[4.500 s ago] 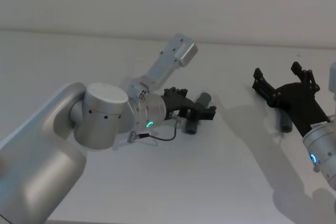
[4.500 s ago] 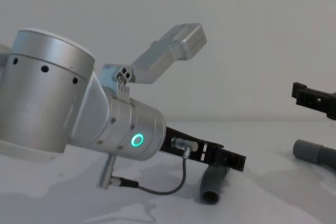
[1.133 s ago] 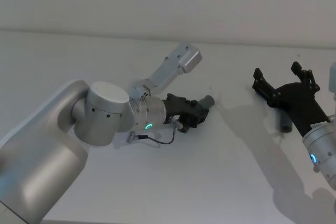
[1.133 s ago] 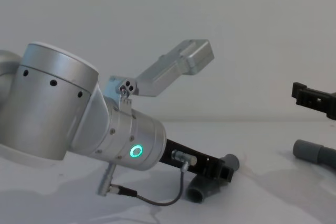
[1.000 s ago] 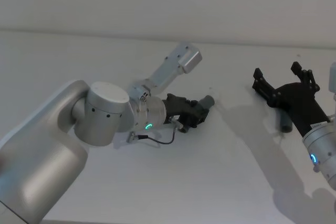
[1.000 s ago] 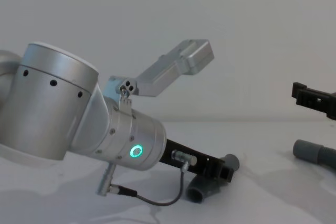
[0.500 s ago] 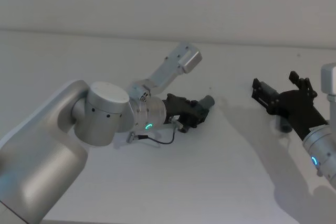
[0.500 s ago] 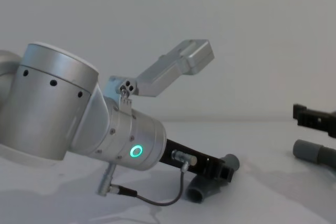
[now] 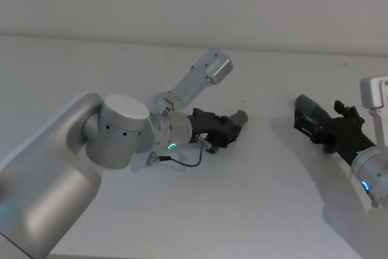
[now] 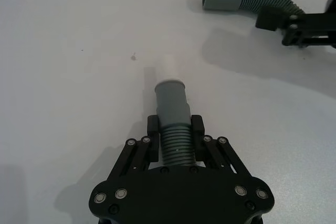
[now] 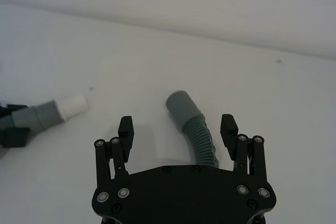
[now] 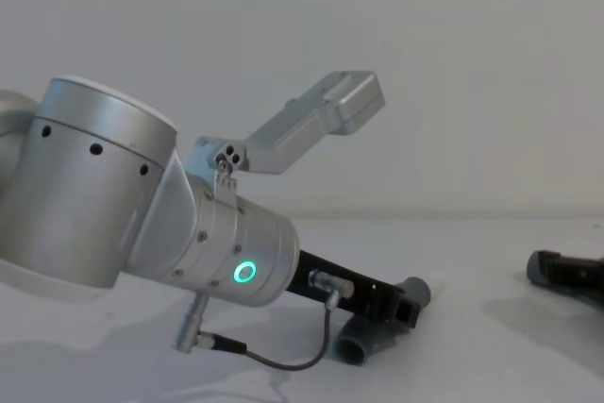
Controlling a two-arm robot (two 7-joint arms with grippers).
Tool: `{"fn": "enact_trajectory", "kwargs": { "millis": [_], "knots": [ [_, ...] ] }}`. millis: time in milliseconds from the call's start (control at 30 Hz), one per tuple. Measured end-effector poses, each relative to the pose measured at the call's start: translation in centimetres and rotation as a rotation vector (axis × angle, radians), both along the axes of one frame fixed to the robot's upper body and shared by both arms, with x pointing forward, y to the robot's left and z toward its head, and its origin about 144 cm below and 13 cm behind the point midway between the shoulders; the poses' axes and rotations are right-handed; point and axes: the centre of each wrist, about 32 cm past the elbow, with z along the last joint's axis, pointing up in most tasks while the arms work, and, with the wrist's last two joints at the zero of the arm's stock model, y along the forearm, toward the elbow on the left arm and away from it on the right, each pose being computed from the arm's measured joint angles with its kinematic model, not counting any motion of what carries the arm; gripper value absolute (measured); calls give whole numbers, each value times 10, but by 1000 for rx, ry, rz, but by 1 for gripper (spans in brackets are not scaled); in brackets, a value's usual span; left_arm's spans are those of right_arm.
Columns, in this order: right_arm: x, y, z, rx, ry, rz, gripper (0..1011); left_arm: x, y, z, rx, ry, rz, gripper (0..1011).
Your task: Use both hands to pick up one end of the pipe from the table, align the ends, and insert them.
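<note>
Soft, even light from above, rather dim, white table (image 9: 254, 210) rendered pale grey, faint soft-edged shadows beside left arm (image 9: 121, 131) and right arm (image 9: 373, 180), green ring (image 12: 245, 273) glowing brightly, dull sheen on silver housing (image 12: 94, 186), wrist views sharp

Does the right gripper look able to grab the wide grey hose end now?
Probably yes. The right gripper is open, a finger on each side of the wide grey hose end, with nothing blocking. The left gripper grips the white-tipped piece, well apart.
</note>
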Motion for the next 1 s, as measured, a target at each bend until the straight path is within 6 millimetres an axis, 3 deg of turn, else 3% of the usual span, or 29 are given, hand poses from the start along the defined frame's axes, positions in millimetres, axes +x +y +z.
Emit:
{"fn": "enact_trajectory", "kwargs": {
  "millis": [1000],
  "knots": [
    [24,-17,2,35,117,-2,1004,0,0,0,0,0,0,348]
  ]
}}
